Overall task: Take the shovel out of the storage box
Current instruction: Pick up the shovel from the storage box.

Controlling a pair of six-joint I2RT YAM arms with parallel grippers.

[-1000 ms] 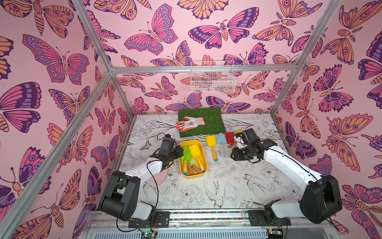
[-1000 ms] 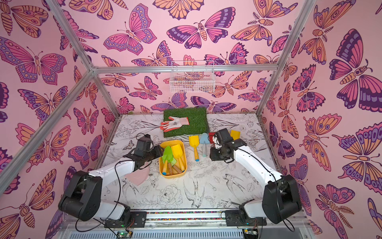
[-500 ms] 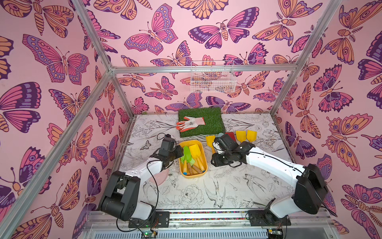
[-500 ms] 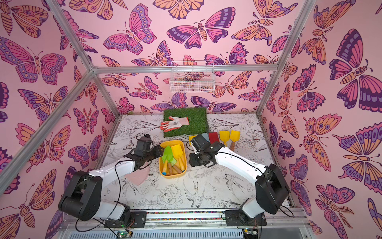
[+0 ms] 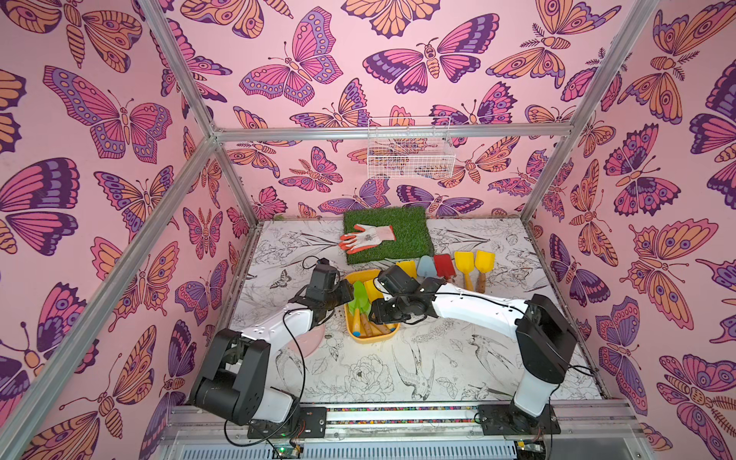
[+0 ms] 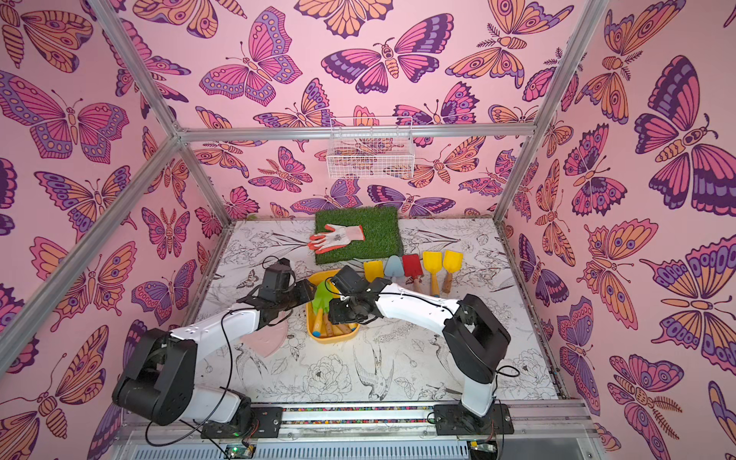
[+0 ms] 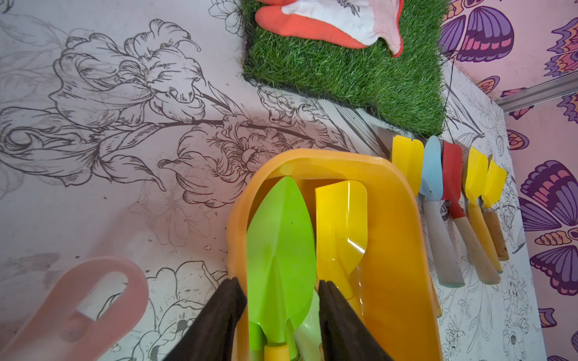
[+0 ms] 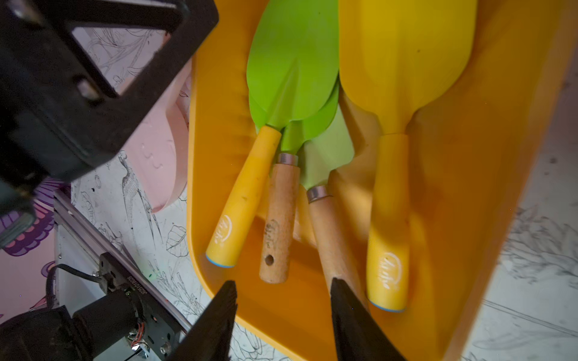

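Shovel, green blade, yellow handle: lying in shallow yellow plastic storage box, middle of surface. Right fingers wide, empty, over box's near end. Left fingers straddle shovel's green blade; grip unclear.

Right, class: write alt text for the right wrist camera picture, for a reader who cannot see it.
The right gripper, jaws open, is at the handle ends of three green shovels and one yellow shovel lying in the yellow storage box. The flower-print tabletop shows around the box.
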